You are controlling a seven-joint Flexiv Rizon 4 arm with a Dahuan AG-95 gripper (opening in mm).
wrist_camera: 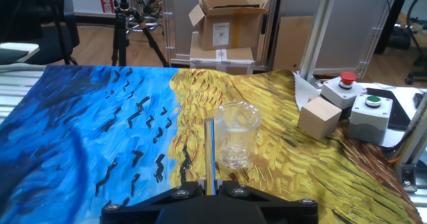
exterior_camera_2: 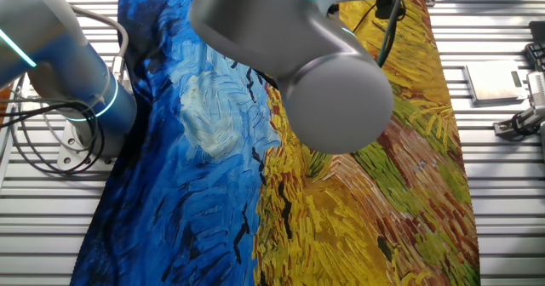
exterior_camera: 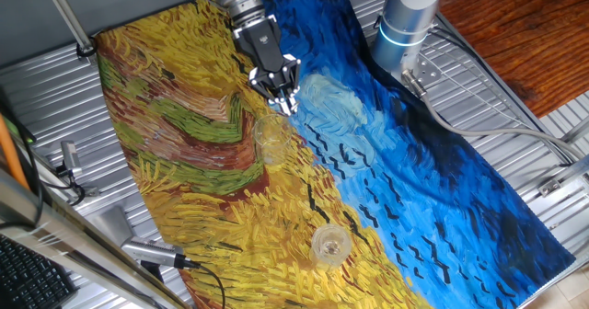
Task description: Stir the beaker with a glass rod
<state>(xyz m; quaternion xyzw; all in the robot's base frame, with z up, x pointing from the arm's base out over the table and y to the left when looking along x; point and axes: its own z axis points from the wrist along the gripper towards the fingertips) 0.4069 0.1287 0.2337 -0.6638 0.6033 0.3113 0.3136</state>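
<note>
My gripper (exterior_camera: 285,99) hangs tilted over the painted cloth and is shut on the glass rod (wrist_camera: 209,151). In the hand view the thin clear rod sticks out forward from between the jaws of my gripper (wrist_camera: 209,184). The beaker (exterior_camera: 271,136), a faint clear cylinder, stands upright on the yellow part of the cloth just below my fingertips. In the hand view the beaker (wrist_camera: 237,136) stands just right of the rod's tip, and the rod is outside it. In the other fixed view my arm (exterior_camera_2: 332,90) hides the gripper, the rod and the beaker.
A second glass vessel (exterior_camera: 329,245) with a bright whitish rim stands farther along the cloth. A wooden block (wrist_camera: 320,117) and two button boxes (wrist_camera: 340,87) (wrist_camera: 370,114) sit at the cloth's far right edge. The robot base (exterior_camera: 405,19) stands beside the blue side.
</note>
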